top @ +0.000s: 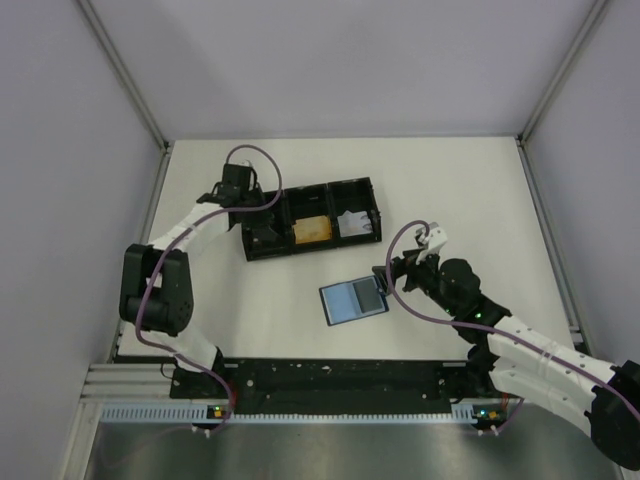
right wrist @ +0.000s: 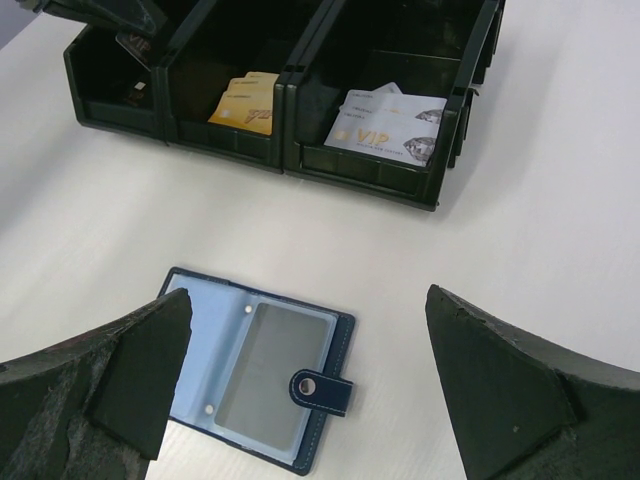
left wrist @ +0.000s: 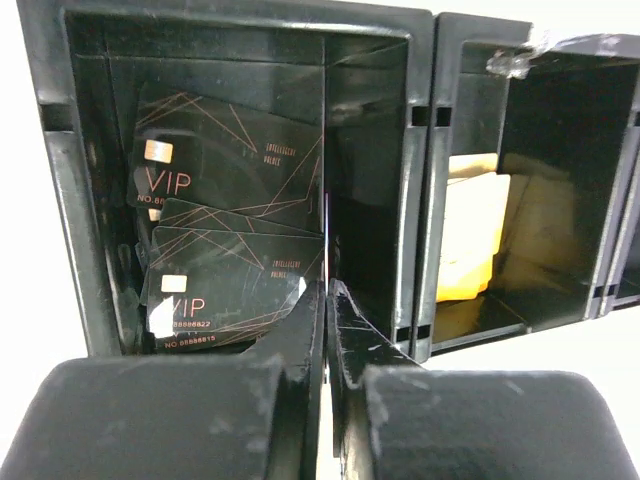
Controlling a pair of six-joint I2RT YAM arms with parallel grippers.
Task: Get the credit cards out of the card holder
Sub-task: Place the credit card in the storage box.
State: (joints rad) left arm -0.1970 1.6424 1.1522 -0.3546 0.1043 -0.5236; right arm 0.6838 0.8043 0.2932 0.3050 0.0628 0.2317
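a: entries, largest first?
b: black tray (top: 262, 247), three compartments, credit cards (right wrist: 245, 105) in each. card holder (right wrist: 195, 385) open flat on the table (top: 450, 200) between tray and arm bases, long axis roughly left-right, snap tab (right wrist: 320, 385) toward the right gripper (right wrist: 308, 300), jaws wide above it. left gripper (left wrist: 325, 330) pinched closed over the left compartment, a thin dark card seen in it.
a: outstanding?
b: probably near done; grey pocket (right wrist: 275, 365), cannot tell if a card remains.

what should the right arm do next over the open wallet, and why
Probably lower the right gripper onto the card holder: its jaws are open above it, and what looks like a grey card sits in its sleeve.
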